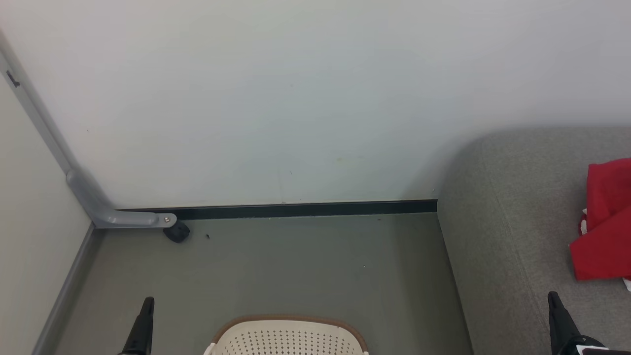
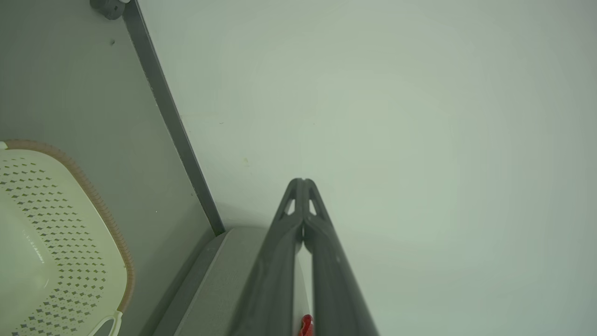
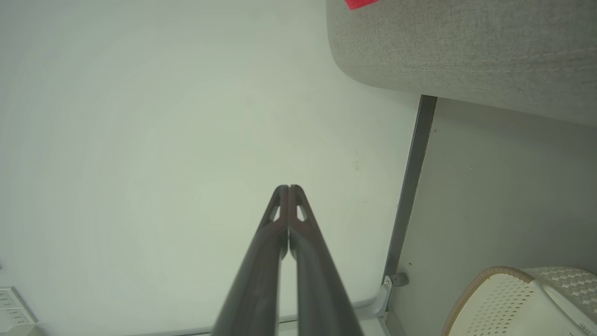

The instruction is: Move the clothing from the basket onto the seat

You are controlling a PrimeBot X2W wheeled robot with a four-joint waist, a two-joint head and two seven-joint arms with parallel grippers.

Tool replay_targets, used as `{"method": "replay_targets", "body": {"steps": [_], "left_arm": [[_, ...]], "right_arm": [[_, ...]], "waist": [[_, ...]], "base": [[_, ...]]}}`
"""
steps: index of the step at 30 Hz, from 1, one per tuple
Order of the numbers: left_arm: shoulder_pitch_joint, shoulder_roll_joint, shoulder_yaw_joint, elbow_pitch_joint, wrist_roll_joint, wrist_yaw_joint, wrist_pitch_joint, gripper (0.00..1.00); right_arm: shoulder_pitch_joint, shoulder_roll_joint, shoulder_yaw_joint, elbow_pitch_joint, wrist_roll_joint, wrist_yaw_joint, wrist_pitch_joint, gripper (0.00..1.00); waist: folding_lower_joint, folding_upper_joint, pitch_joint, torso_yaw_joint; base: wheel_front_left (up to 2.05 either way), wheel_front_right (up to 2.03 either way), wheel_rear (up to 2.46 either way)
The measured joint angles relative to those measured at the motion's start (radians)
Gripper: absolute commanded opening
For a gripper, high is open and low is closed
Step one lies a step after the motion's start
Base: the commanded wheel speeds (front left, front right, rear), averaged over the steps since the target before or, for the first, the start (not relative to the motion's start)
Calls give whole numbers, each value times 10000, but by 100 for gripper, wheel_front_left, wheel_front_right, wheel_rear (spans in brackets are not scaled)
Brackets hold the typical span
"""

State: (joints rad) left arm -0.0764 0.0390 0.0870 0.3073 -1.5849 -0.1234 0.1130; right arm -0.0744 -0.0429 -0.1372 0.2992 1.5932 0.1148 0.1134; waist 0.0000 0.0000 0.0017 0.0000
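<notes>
Red clothing lies bunched on the grey seat at the right edge of the head view; a corner of it peeks in at the top of the right wrist view, and a red sliver shows between the left fingers' bases. The cream basket with its brown rim stands on the floor at bottom centre; what I see of its inside holds nothing. My left gripper is shut and empty, left of the basket. My right gripper is shut and empty over the seat's front.
A white wall with a dark baseboard runs close behind the grey floor. A grey metal bracket with a black caster sits at the left corner. Wall sockets show at the lower left of the right wrist view.
</notes>
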Motion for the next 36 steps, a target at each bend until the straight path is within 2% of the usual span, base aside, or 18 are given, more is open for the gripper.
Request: {"method": "replay_targets", "body": {"steps": [36], "left_arm": [[0,0,-2,0,-157,0,0,0]], "right_arm": [[-1,2,2,-2,10,2,-2,0]], "waist": [[0,0,1,0]], "base": [[0,0,0]]}}
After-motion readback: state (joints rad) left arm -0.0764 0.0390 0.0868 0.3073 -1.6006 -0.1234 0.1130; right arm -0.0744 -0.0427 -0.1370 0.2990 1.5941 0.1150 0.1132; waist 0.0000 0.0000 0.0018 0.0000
